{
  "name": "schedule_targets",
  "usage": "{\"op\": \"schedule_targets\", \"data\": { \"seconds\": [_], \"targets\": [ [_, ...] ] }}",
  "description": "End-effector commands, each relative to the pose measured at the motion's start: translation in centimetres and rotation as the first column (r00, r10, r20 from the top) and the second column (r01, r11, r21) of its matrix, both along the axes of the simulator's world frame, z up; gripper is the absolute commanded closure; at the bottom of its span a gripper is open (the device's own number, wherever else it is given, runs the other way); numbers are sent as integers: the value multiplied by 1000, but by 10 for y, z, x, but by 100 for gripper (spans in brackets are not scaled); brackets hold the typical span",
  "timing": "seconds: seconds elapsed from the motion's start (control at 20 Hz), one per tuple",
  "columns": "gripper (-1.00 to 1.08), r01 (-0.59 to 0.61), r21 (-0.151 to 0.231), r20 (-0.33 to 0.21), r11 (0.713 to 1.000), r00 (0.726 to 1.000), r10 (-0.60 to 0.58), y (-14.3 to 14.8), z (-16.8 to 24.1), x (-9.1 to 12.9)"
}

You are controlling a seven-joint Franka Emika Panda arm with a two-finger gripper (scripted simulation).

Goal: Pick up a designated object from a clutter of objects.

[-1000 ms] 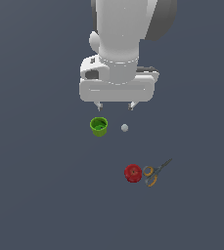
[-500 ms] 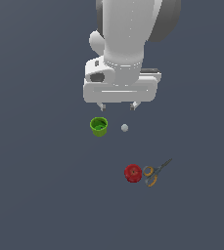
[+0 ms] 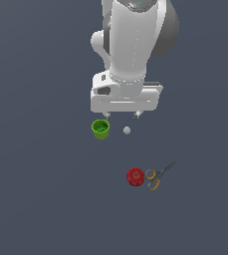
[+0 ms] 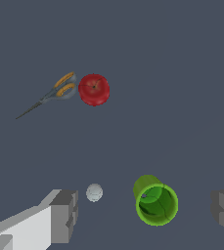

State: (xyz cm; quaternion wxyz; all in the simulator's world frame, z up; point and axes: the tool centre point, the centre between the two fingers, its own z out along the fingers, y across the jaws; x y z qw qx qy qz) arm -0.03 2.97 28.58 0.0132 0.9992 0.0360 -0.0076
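The designated object, a tiny pale grey ball (image 3: 127, 130) (image 4: 94, 192), rests on the dark floor beside a small green cup (image 3: 100, 129) (image 4: 156, 200). My gripper (image 3: 120, 115) (image 4: 145, 212) hovers above and just behind both, open, with nothing between its fingers (image 4: 64, 215). In the wrist view the ball sits close to one finger and the cup lies between the two fingers. A red apple-like object (image 3: 135, 176) (image 4: 94, 89) and orange-handled scissors (image 3: 157, 178) (image 4: 52, 93) lie together farther off.
The surface is a plain dark grey floor (image 3: 46, 189). The white arm body (image 3: 133, 45) rises above the gripper in the exterior view.
The gripper has drifted slightly toward the exterior view's right and a little lower. None of the objects has moved.
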Motion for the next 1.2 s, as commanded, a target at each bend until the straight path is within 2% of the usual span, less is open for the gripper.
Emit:
{"op": "schedule_targets", "data": {
  "seconds": [0.0, 0.45, 1.15],
  "targets": [
    [-92, -2, 0, 1, 1000, 1000, 2, 4, -15, -4],
    [-92, -12, 5, 6, 1000, 1000, 12, 21, -89, -32],
    [-92, -27, 19, 12, 999, 1000, 27, 43, -186, -106]
  ]
}}
